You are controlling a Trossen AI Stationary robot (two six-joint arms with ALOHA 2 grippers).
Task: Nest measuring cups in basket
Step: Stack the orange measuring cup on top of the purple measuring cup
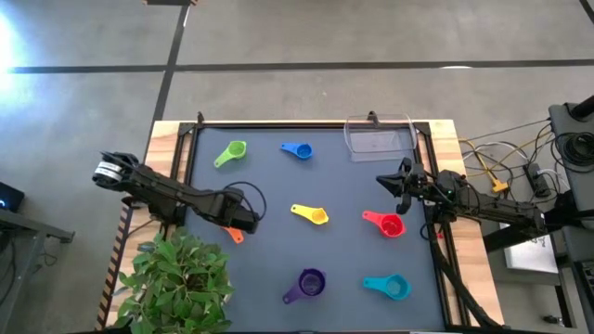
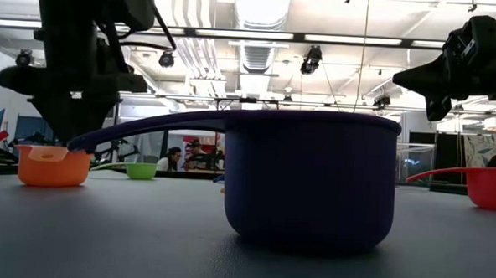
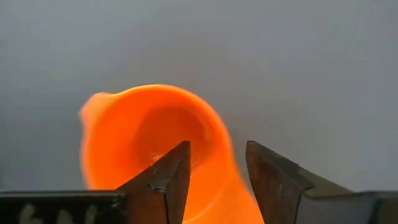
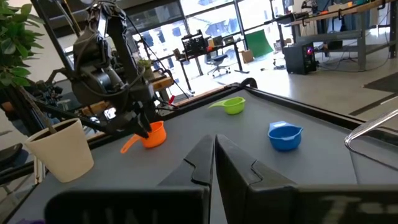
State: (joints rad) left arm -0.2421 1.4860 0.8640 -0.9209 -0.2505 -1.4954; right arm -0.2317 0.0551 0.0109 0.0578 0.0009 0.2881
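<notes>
Left gripper point(image 3: 217, 180) low over orange cup point(image 3: 155, 143) at mat's left edge; fingers apart, straddling the cup's rim, not clamped. Right gripper point(image 4: 214, 163) raised near mat's right side, just beside red cup point(image 1: 391, 224); fingers pressed together, holding nothing. Basket point(image 1: 379, 136) at far right corner of mat. Green cup point(image 1: 232, 153) and blue cup point(image 1: 298, 150) along far edge, yellow cup point(image 1: 313, 214) mid-mat, purple cup point(image 1: 308, 284) and teal cup point(image 1: 390, 287) along near edge. All cups outside basket.
</notes>
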